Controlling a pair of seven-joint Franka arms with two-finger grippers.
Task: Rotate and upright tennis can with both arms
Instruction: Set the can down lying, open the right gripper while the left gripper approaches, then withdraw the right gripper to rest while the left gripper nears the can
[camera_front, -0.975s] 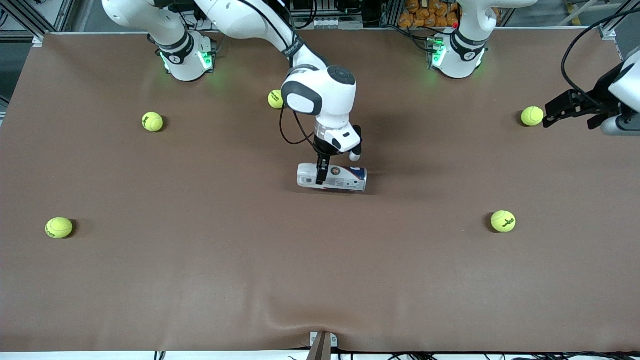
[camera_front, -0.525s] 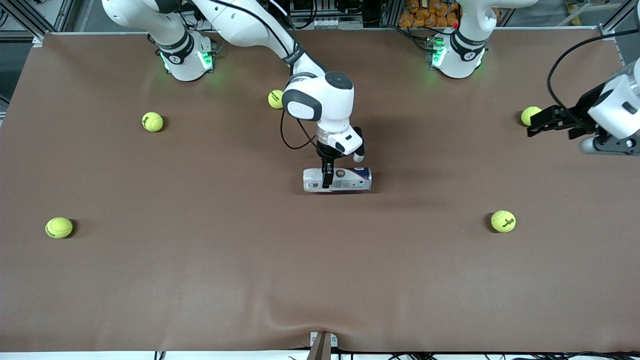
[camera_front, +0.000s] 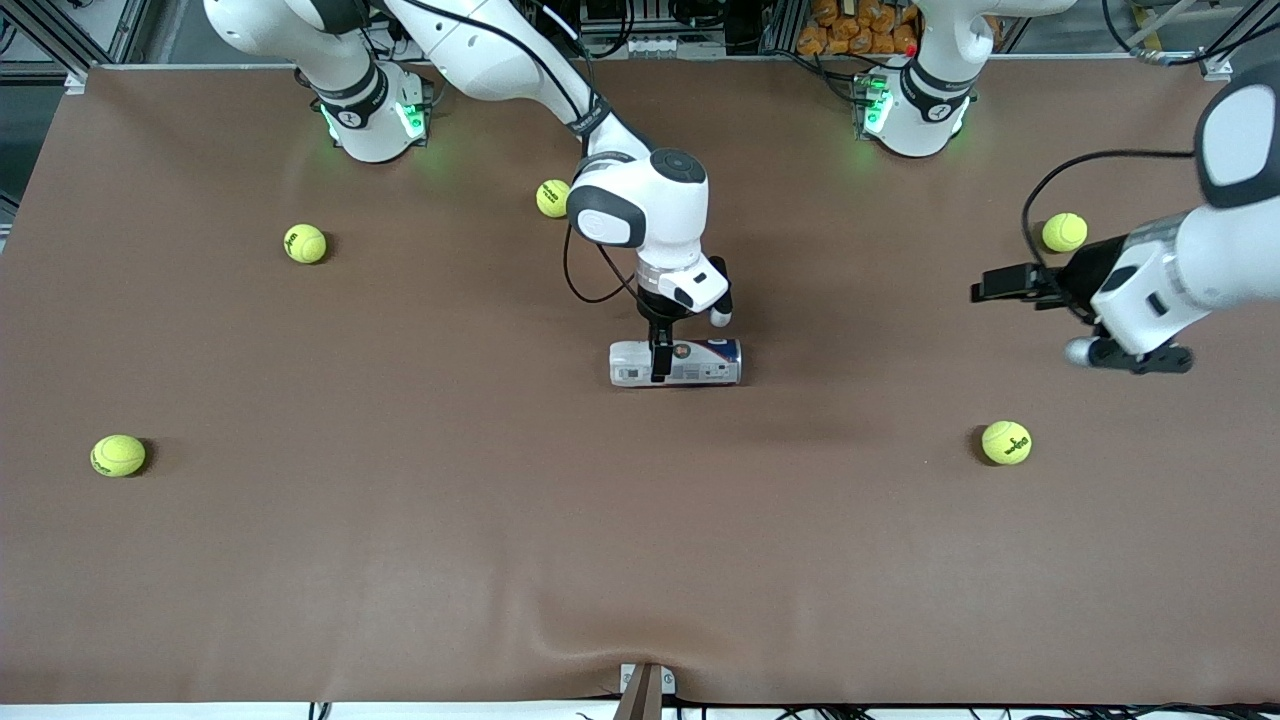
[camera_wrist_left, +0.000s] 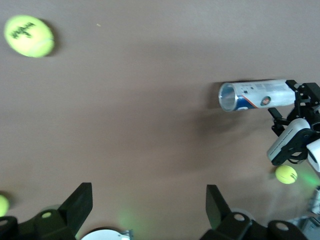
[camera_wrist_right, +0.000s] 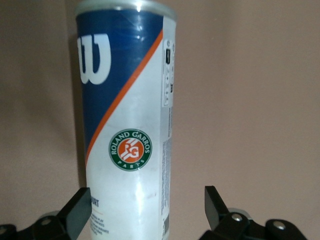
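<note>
The tennis can (camera_front: 690, 362) lies on its side in the middle of the brown table, its silver-rimmed end toward the left arm's end. My right gripper (camera_front: 660, 362) reaches straight down over the can's white half. It is open, with a finger on each side of the can (camera_wrist_right: 125, 130); one finger is close against the can and a gap shows at the other. In the right wrist view the right gripper (camera_wrist_right: 147, 202) straddles the white label. My left gripper (camera_front: 1000, 284) hangs open and empty over the table at the left arm's end, pointing toward the can (camera_wrist_left: 257, 95). In the left wrist view the left gripper (camera_wrist_left: 148, 195) holds nothing.
Several yellow-green tennis balls lie scattered: one (camera_front: 1064, 232) close by the left gripper, one (camera_front: 1006, 442) nearer the front camera, one (camera_front: 551, 198) beside the right arm's wrist, two (camera_front: 305, 243) (camera_front: 118, 455) toward the right arm's end.
The right gripper has opened from its hold on the can. The can has turned to lie level along the table. The left arm has swung in from the table's end toward the middle.
</note>
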